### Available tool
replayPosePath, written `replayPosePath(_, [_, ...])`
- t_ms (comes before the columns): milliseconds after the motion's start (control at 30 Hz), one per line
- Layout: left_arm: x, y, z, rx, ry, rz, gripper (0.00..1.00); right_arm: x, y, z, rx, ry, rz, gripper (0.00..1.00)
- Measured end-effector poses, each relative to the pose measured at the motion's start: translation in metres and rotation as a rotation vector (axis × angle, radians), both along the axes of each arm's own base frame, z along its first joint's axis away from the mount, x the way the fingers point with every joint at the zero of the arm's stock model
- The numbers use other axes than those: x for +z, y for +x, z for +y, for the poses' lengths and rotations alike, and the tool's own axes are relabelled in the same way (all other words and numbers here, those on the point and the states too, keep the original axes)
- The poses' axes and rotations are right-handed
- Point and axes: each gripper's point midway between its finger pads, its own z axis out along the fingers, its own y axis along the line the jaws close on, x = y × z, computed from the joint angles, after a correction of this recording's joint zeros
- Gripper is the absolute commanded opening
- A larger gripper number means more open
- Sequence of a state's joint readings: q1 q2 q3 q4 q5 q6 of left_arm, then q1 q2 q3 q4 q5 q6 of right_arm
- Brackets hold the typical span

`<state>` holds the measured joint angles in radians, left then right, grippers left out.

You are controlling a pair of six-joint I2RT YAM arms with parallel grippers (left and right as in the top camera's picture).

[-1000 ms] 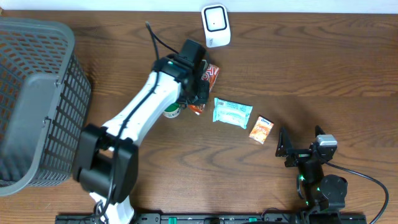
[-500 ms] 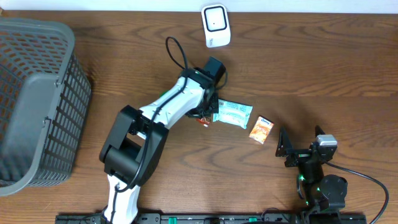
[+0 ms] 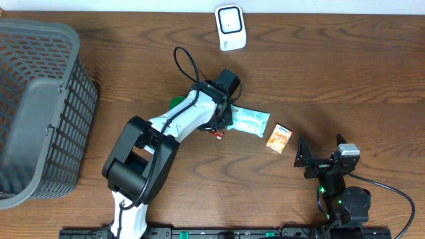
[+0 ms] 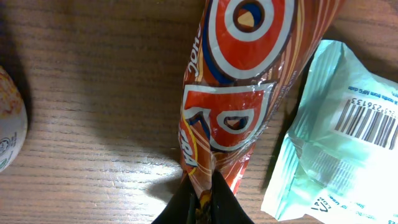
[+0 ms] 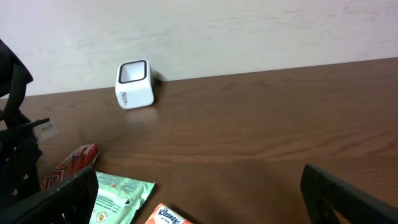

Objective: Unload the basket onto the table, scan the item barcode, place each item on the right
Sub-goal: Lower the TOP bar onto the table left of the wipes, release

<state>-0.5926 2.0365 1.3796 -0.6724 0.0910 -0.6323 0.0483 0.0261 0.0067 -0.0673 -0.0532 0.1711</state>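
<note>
Your left fingers [image 4: 176, 210] were pinched shut on the red snack packet [image 4: 239, 93], just left of the mint-green pack [image 4: 336, 143]. Your right fingers [image 5: 348, 193] stood wide open, empty.

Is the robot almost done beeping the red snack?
Not yet. Grabbing looks done: the left jaws are shut on the end of the red snack packet. Right now it is held beside the mint-green pack. Left to do: show its barcode to the white scanner, well apart from it.

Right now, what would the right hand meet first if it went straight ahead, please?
Likely nothing: the right hand faces bare table up to the wall; the scanner sits left of that line.
</note>
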Motion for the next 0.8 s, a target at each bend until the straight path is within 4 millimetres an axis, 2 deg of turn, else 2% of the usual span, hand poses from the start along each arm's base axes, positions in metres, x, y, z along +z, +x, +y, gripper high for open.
replayPosePath(300, [0.001, -0.003, 0.002, 0.002, 0.001, 0.013, 0.07, 0.000, 0.000, 0.000, 0.000, 0.000, 0.000, 0.99])
replayPosePath(500, [0.006, -0.011, 0.017, 0.007, 0.056, 0.000, 0.08, 0.000, 0.000, 0.000, 0.000, 0.000, 0.000, 0.99])
replayPosePath(567, [0.015, -0.009, 0.021, 0.010, 0.065, -0.029, 0.17, 0.000, 0.000, 0.000, 0.000, 0.000, 0.000, 0.99])
replayPosePath(667, [0.041, -0.001, 0.022, 0.022, 0.051, -0.105, 0.29, 0.000, 0.000, 0.000, 0.000, 0.000, 0.000, 0.99])
replayPosePath(767, [0.073, 0.005, 0.023, 0.036, 0.020, -0.186, 0.48, 0.000, 0.000, 0.000, 0.000, 0.000, 0.000, 0.99])
replayPosePath(800, [0.082, 0.006, 0.023, 0.043, 0.008, -0.206, 0.60, 0.000, 0.000, 0.000, 0.000, 0.000, 0.000, 0.99])
